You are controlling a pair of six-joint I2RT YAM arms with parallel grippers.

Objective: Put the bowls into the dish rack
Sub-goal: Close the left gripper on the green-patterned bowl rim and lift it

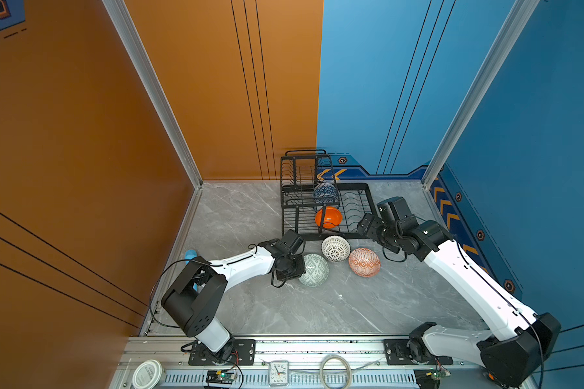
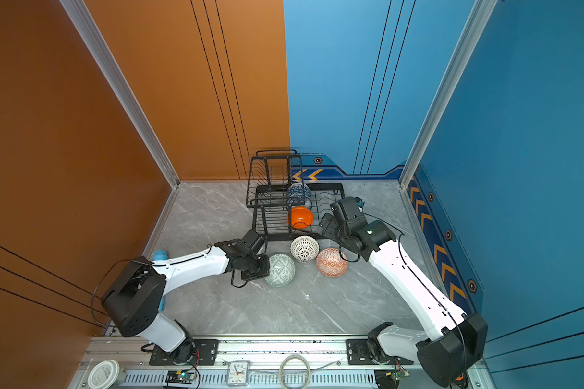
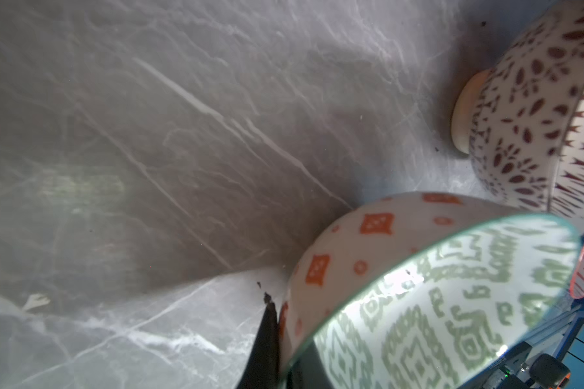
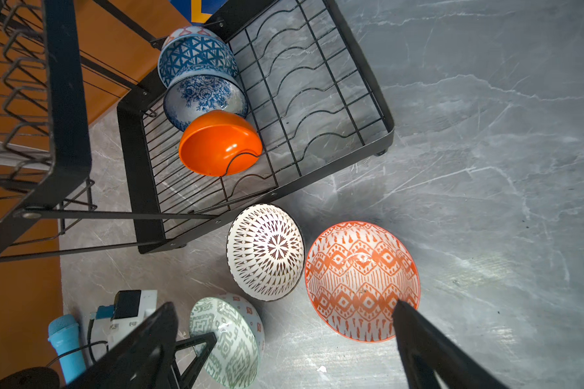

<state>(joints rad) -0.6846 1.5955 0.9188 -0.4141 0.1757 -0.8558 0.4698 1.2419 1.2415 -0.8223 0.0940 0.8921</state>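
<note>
Left gripper [image 1: 301,268] is clamped on the rim of the pale green patterned ceramic bowl [image 1: 315,270], in front of the black wire dish rack [image 1: 368,197]. Right gripper [image 4: 284,308]: jaws apart, empty, beside the rack. Risk: the glazed rim may slip or pivot, striking the white-black lattice bowl [image 1: 335,248] nearby. Surface: smooth grey marble-look tabletop [image 1: 317,313]; orange wall [image 1: 81,134], blue wall [image 1: 536,134].
</note>
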